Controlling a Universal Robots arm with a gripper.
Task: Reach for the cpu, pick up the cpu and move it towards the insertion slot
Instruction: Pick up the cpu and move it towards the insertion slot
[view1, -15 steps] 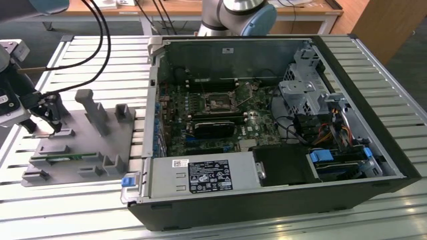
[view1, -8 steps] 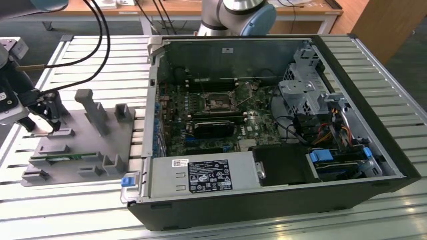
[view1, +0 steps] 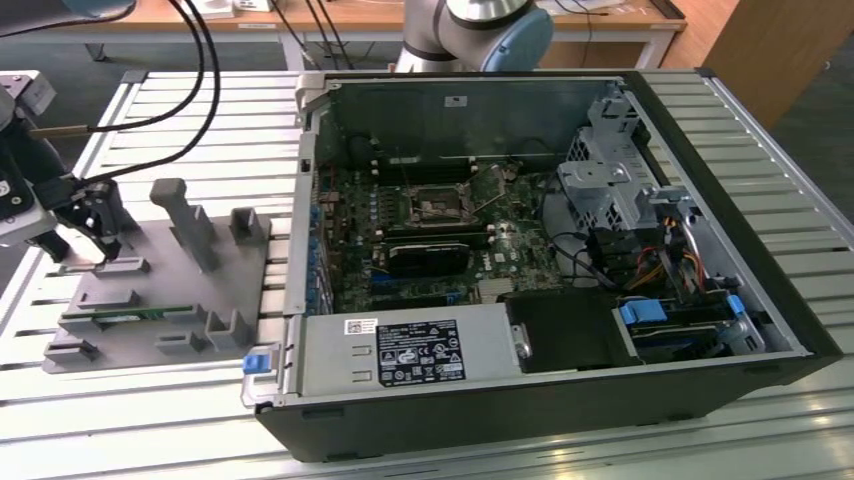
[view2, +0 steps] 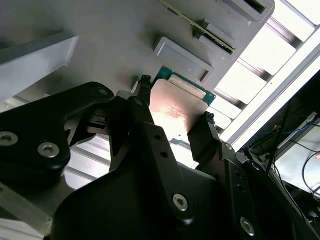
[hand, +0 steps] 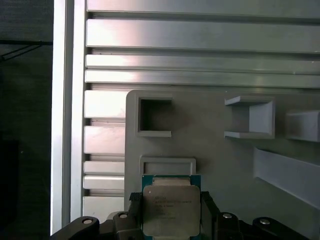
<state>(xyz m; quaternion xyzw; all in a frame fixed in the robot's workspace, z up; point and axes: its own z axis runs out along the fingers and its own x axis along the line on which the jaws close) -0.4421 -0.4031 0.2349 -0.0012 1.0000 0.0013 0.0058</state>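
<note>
The claw (view1: 87, 245) grips the cpu (hand: 171, 207) by two edges, low over the grey fixture (view1: 160, 290). The insertion slot (view1: 437, 207) lies well apart, at the centre of the exterior view.

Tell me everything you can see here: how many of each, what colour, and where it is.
cpu: one, silvery top on green, over the fixture, between the gripper's fingers.
insertion slot: one, metal frame with dark centre, on the motherboard inside the computer case.
fixture: one, grey, on the table at the exterior view's left.
memory stick: one, green, lying on the fixture.
computer case: one, black, open, beside the fixture.
table: one, silver, slatted, under everything.
gripper: one, black, closed on two opposite edges of the cpu.
arm: one, grey, behind the computer case.
</note>
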